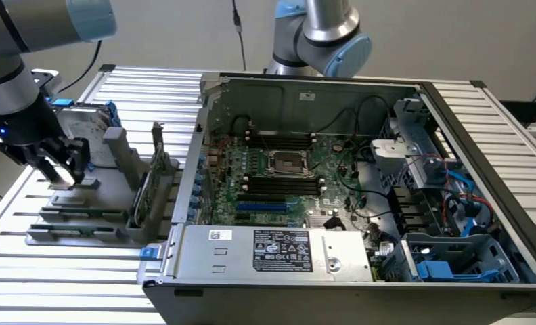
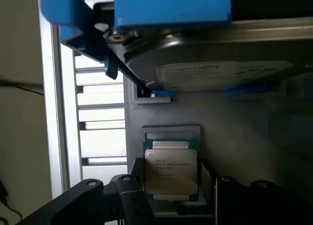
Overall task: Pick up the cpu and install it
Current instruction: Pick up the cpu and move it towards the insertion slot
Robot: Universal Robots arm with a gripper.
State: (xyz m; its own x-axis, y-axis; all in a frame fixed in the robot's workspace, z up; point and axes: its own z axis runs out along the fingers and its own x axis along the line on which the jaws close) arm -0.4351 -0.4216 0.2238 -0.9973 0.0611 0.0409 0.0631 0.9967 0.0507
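Pickup stage: cpu point(image 2: 171, 171) is held just above the grey holder point(image 2: 234, 132) on the surface point(image 1: 70, 277); fingers point(image 2: 129, 195) are closed, gripping it. Advice: hold it squarely on opposite edges, centred and level — uneven contact would likely tilt it.

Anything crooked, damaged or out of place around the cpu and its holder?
Nothing stands out. The cpu sits square in the gripper, above its grey holder, with no visible damage. The gripper is closed on it. The hard drive rests in the slot next to it.
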